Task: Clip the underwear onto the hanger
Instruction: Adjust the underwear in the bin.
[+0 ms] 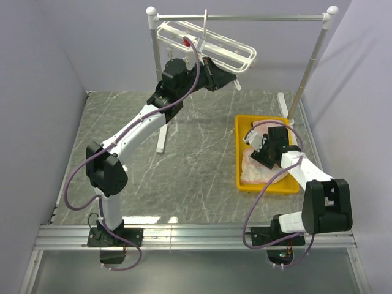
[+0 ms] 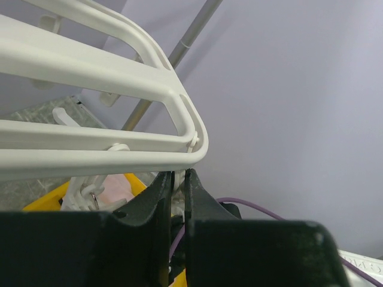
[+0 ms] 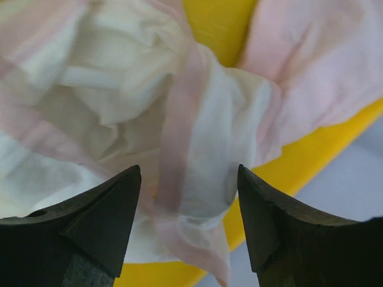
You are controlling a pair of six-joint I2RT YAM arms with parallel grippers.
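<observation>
The white hanger point(image 1: 205, 43) hangs from the rail at the back; its bars fill the left wrist view point(image 2: 119, 84). My left gripper point(image 1: 233, 79) is raised to the hanger's right end and is shut on a small white dangling clip point(image 2: 178, 179), with my left gripper's tips point(image 2: 175, 177) just under the frame's corner. The pale pink underwear point(image 1: 260, 174) lies bunched in a yellow tray point(image 1: 240, 153). My right gripper point(image 1: 262, 158) is open, low over the pile, and the underwear point(image 3: 197, 119) lies between my right gripper's tips point(image 3: 189, 173).
The tall grey rail stand point(image 1: 245, 17) with white ball ends spans the back, its right pole point(image 1: 306, 73) slanting down beside the tray. Grey walls close in both sides. The tray's yellow edge point(image 3: 299, 161) shows by the right finger. The tray point(image 2: 48, 200) shows below the hanger.
</observation>
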